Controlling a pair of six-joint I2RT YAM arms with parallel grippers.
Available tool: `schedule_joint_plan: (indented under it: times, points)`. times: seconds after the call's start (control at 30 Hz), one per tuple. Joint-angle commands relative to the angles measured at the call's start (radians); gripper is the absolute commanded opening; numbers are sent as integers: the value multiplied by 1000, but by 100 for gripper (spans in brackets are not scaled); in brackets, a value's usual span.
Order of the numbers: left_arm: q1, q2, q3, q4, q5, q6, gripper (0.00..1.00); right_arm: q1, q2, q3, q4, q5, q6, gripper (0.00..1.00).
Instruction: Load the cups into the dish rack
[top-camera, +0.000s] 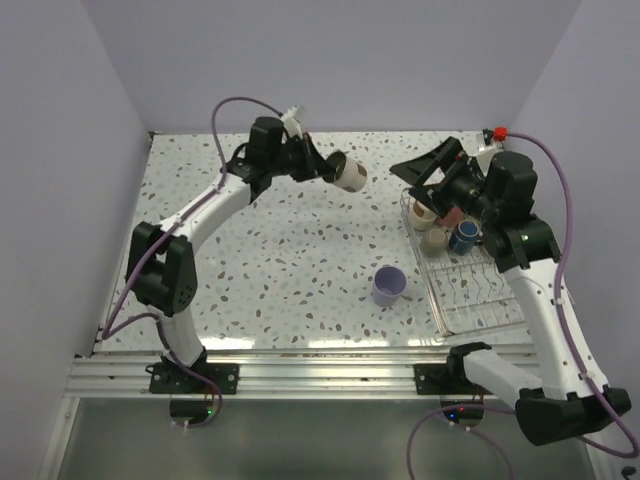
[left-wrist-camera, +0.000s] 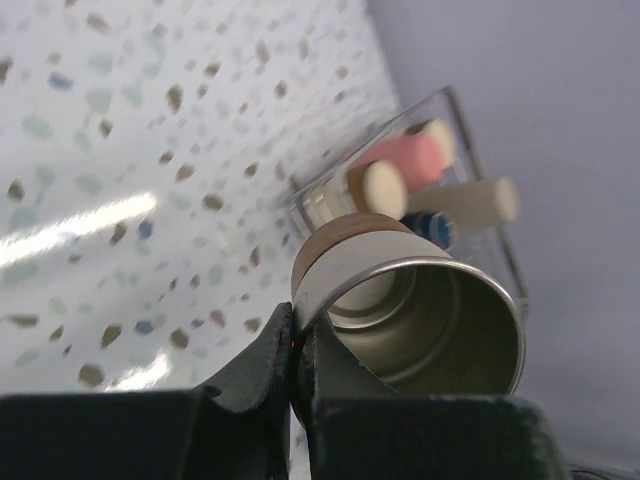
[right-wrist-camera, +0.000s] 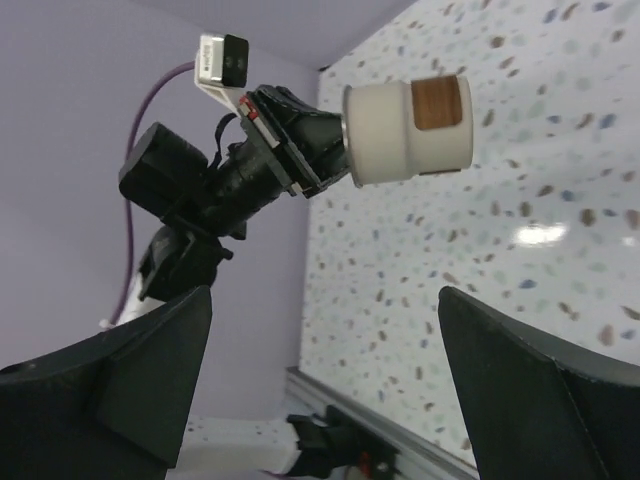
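Observation:
My left gripper is shut on the rim of a steel cup with a white wall and a brown patch, held on its side above the back of the table; the left wrist view shows its steel inside, the right wrist view its white wall. The wire dish rack stands at the right and holds tan cups, a red-pink cup and a dark blue cup. A lavender cup stands upright on the table left of the rack. My right gripper is open and empty above the rack's far end.
Lavender walls close in the speckled table on the left, back and right. A metal rail runs along the near edge. The right arm's body hangs over the rack.

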Motion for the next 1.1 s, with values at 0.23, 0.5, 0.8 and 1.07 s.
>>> schedule_joint_plan:
  times: [0.23, 0.5, 0.8, 1.07]
  points:
    - [20, -192, -129, 878, 313, -549, 0, 0, 99, -1, 571, -202, 387, 98]
    - [20, -189, -173, 1070, 295, -652, 0, 12, 122, 0, 653, -197, 456, 98]
    - [18, -149, -166, 1183, 258, -738, 0, 58, 152, 49, 536, -165, 373, 98]
    - [7, -106, -180, 1254, 244, -794, 0, 83, 197, 89, 538, -165, 368, 98]
